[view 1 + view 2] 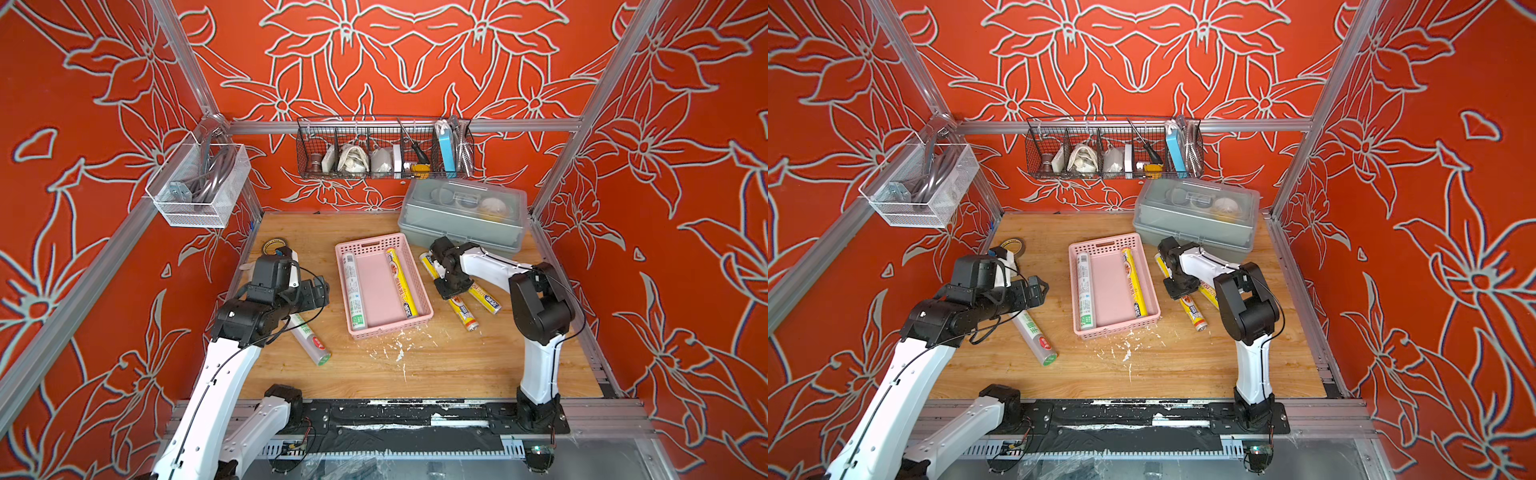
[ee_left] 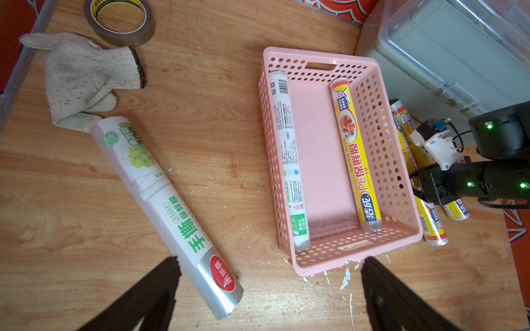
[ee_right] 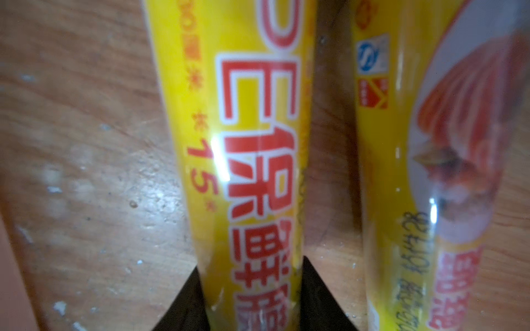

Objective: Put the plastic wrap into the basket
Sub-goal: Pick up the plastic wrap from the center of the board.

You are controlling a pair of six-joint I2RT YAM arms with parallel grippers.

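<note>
Left arm (image 1: 232, 332) bent high over the desk (image 1: 457, 365), its fingers (image 2: 160, 289) spread wide above bare wood beside a white-silver roll (image 2: 172, 212) printed "手撕保鲜膜". Right arm (image 1: 536, 303) reaches forward and down; right fingers (image 3: 318, 289) pinch a yellow roll (image 3: 243, 160) marked "PE保鲜膜", a second yellow roll (image 3: 424, 172) just beside it, both apparently on the desk. The pink basket (image 1: 424, 309) sits between the arms, holding one white roll (image 1: 353, 286) and one yellow roll (image 1: 401, 282) with open floor between. Far side: glove (image 2: 86, 74), tape ring (image 2: 120, 23), grey lidded box (image 1: 461, 216).
</note>
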